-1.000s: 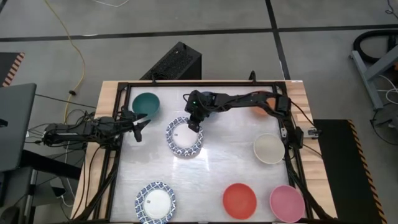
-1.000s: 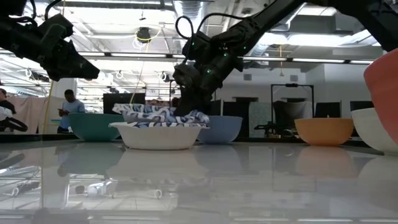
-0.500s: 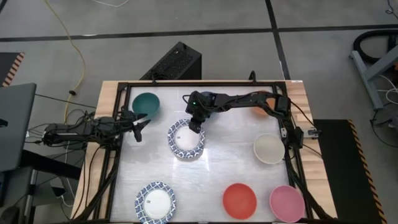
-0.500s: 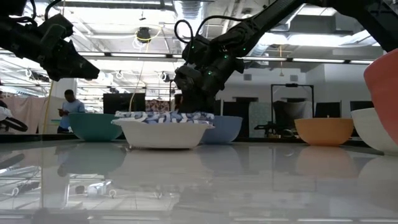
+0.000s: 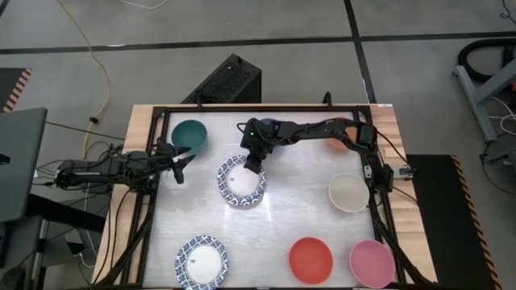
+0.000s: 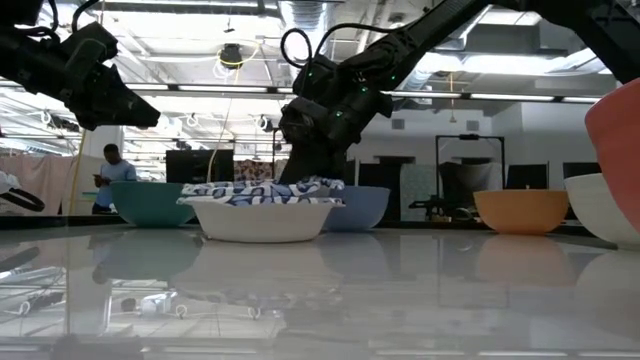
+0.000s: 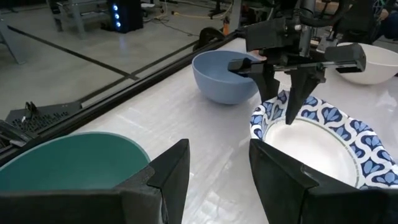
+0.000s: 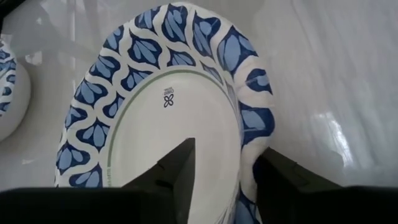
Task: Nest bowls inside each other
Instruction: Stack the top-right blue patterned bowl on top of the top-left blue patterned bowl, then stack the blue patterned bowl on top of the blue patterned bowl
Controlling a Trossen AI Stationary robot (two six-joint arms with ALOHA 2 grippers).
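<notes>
A white bowl with a blue patterned rim (image 5: 240, 182) sits inside another of its kind (image 6: 262, 218) at the table's middle left. My right gripper (image 5: 252, 163) hangs open over its far rim (image 8: 249, 134), one finger inside the bowl and one outside, pointing slantwise down (image 7: 283, 102). My left gripper (image 5: 184, 163) waits open at the left edge, near the green bowl (image 5: 189, 134). A blue bowl (image 7: 224, 78) stands behind the nested pair, under my right arm.
A third patterned bowl (image 5: 201, 262) sits at the near left. Red (image 5: 310, 258) and pink (image 5: 372, 262) bowls stand at the near right, a cream one (image 5: 348, 193) at the right edge, and an orange one (image 6: 520, 210) at the far right. A black frame (image 5: 266, 110) edges the table.
My right gripper has opened and let go of the patterned bowl's far rim. The bowl, which lay tilted in the lower one with that side raised, has dropped and now sits nearly level inside it. The gripper has tipped a little but kept its place.
</notes>
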